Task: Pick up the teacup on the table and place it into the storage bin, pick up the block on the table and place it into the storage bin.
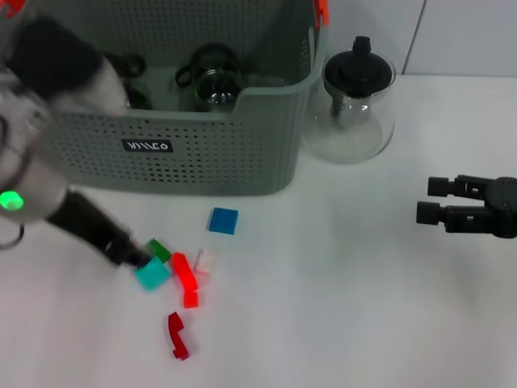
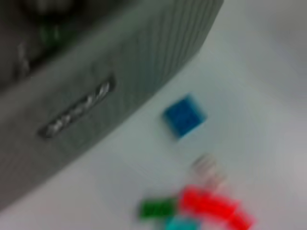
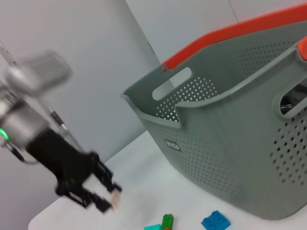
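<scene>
The grey-green storage bin [image 1: 202, 149] stands at the back left of the white table [image 1: 347, 283]; it also shows in the left wrist view [image 2: 96, 72] and the right wrist view [image 3: 230, 143]. Glass teacups [image 1: 214, 85] lie inside it. Several blocks lie in front of it: blue [image 1: 224, 220], green [image 1: 159, 249], teal [image 1: 152, 275], red [image 1: 184, 275], pale pink [image 1: 203, 260] and dark red [image 1: 178, 334]. My left gripper [image 1: 133, 257] hangs low beside the green and teal blocks; the right wrist view [image 3: 100, 196] shows it apart from them. My right gripper [image 1: 428, 200] is open and empty at the right.
A glass teapot with a black lid [image 1: 355, 97] stands right of the bin. The left wrist view shows the blue block [image 2: 184, 115], green block [image 2: 157, 209] and red block [image 2: 211, 203] below the bin wall.
</scene>
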